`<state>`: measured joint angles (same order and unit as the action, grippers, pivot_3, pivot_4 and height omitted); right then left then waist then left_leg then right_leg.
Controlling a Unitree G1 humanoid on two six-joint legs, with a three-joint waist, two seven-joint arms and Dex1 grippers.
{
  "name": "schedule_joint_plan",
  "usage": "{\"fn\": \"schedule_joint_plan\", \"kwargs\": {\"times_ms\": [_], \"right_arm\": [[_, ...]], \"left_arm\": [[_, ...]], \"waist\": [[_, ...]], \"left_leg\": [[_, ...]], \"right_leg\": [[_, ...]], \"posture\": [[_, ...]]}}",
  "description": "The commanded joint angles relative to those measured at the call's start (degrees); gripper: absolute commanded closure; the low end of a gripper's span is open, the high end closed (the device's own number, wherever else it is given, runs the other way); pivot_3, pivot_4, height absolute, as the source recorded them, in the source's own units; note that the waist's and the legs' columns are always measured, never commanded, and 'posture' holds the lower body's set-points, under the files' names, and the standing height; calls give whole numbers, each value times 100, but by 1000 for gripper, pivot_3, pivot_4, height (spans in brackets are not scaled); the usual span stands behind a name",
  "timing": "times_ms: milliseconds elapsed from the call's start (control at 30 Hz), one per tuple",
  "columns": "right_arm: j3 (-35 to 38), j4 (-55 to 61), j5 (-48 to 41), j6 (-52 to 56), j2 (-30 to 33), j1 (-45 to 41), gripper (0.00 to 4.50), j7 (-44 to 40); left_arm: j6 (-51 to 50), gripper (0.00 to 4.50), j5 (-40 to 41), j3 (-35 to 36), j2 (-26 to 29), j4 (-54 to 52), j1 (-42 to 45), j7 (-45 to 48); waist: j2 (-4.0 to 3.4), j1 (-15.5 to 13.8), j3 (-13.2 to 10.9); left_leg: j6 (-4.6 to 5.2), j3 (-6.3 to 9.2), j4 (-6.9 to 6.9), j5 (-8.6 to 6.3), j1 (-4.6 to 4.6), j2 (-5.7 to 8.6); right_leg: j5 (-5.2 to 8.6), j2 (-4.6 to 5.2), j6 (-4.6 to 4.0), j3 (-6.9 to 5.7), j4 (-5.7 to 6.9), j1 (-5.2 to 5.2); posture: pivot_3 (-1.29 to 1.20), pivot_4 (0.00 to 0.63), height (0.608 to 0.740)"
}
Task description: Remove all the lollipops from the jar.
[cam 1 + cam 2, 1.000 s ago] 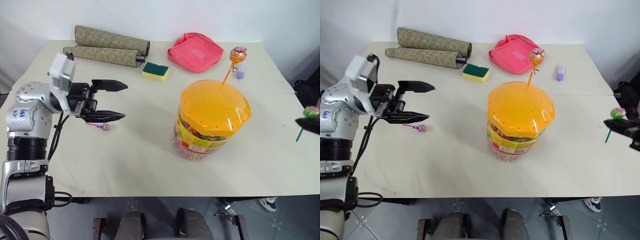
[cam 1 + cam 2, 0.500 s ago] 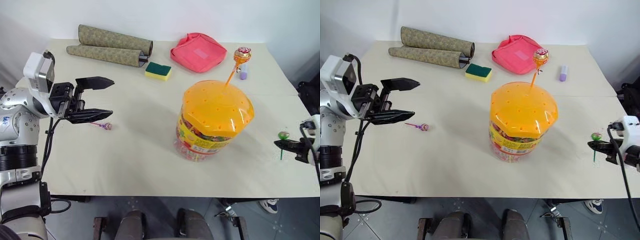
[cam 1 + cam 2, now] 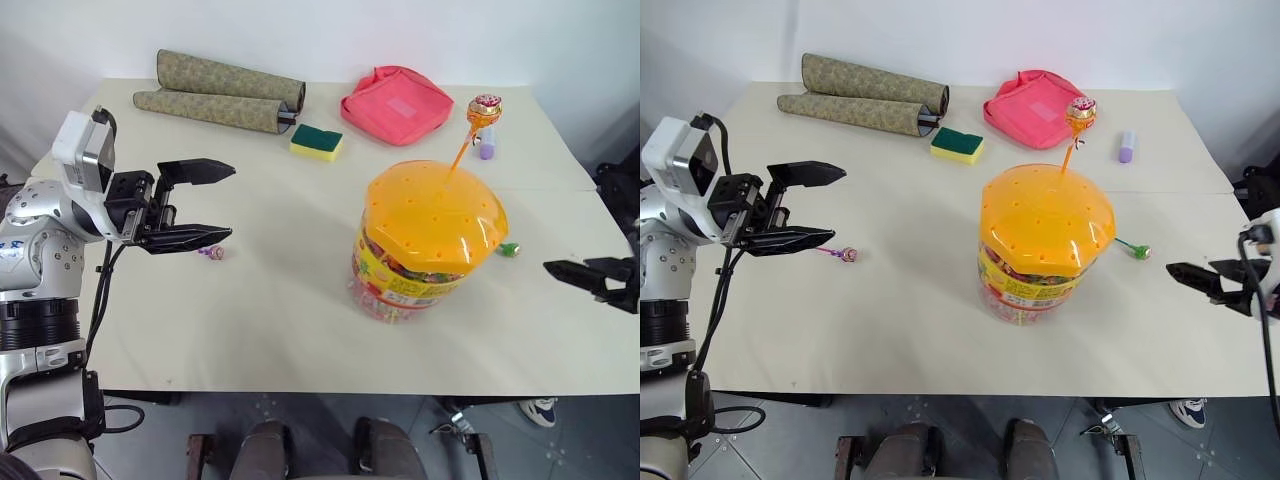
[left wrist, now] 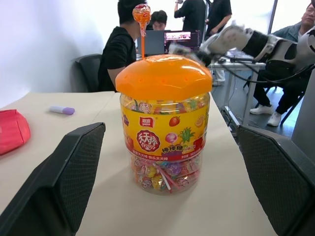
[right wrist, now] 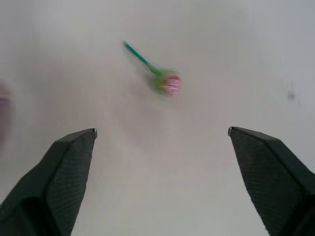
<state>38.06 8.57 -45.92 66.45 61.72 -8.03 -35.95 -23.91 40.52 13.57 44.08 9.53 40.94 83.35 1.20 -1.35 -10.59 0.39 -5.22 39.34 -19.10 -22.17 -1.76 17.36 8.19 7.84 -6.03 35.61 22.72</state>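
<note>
The jar (image 3: 425, 245), a clear tub with a domed orange lid, stands right of the table's middle. An orange lollipop (image 3: 483, 108) sticks up out of a hole in its lid. A green lollipop (image 3: 1137, 250) lies on the table just right of the jar, loose. A purple lollipop (image 3: 211, 252) lies on the table at the left, under my left gripper (image 3: 215, 202), which hovers open with nothing in it. My right gripper (image 3: 1200, 277) stands open at the table's right edge, a short way from the green lollipop (image 5: 167, 81).
At the back lie two rolled mats (image 3: 220, 92), a green and yellow sponge (image 3: 316, 141), a pink pouch (image 3: 392, 103) and a small lilac tube (image 3: 1124, 146). The table's front edge runs below the jar. People sit at desks (image 4: 162, 29) beyond the table.
My right gripper has opened and let go of the green lollipop, which now lies on the table beside the jar. The left gripper has stayed open over the purple lollipop.
</note>
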Motion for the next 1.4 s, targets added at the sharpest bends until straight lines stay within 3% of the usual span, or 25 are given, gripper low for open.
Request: {"fn": "schedule_joint_plan", "kwargs": {"times_ms": [33, 133, 300, 567, 800, 1167, 1267, 1400], "right_arm": [[462, 369, -219, 110, 227, -139, 21, -177], [478, 559, -506, 129, 378, -597, 21, -314], [-123, 522, -986, 42, 391, -1786, 21, -454], [-1685, -99, -961, -297, -118, -3538, 21, -845], [-2514, -562, -729, -532, -627, -4265, 21, -1364], [-2505, -457, -820, -486, -844, -4536, 21, -1631], [-2497, -392, -842, -536, -883, -4523, 569, -1713], [-2458, -357, -802, -609, -955, -4574, 1840, -1670]], "left_arm": [[25, 0, 119, 118, 19, -115, 57, -1], [70, 0, 99, 54, -57, 5, 187, 57], [93, 0, 63, -9, -130, 148, 355, 137], [81, 0, 55, -30, -163, 170, 418, 158], [-5, 0, 131, 42, -120, -44, 292, 120], [-100, 0, 171, 160, -30, -287, 130, -22], [-89, 0, 157, 136, -47, -269, 153, -46], [-77, 0, 145, 107, -63, -221, 198, -44]], "waist": [[0, 2, 0], [0, 6, 0], [-2, 17, -1], [-2, 51, -1], [-2, 63, -2], [-3, 66, -2], [-3, 76, -2], [-3, 104, -2]], "left_leg": [[0, 0, 0, 0, 1, 0], [0, 0, 0, 0, 0, 0], [0, 1, -2, 0, 1, -1], [0, -2, -3, 0, -2, 0], [0, -3, -4, 0, -7, 1], [0, -4, -4, 0, -17, 0], [0, -4, -4, 0, -18, 0], [0, -4, -4, 0, -18, 0]], "right_leg": [[0, 0, 0, 0, 0, 0], [0, 0, 0, 1, -1, 0], [0, -1, 0, 1, 1, 2], [0, 0, 0, 1, -2, 6], [0, 0, 0, 0, -2, 10], [0, 0, 0, -1, 0, 23], [0, 0, 0, -1, 0, 24], [0, 0, 0, -1, 1, 25]], "posture": [[0, 150, 740], [0, 150, 740], [0, 150, 740], [0, 150, 740], [0, 150, 740], [0, 150, 740], [0, 150, 740], [0, 150, 740]]}}
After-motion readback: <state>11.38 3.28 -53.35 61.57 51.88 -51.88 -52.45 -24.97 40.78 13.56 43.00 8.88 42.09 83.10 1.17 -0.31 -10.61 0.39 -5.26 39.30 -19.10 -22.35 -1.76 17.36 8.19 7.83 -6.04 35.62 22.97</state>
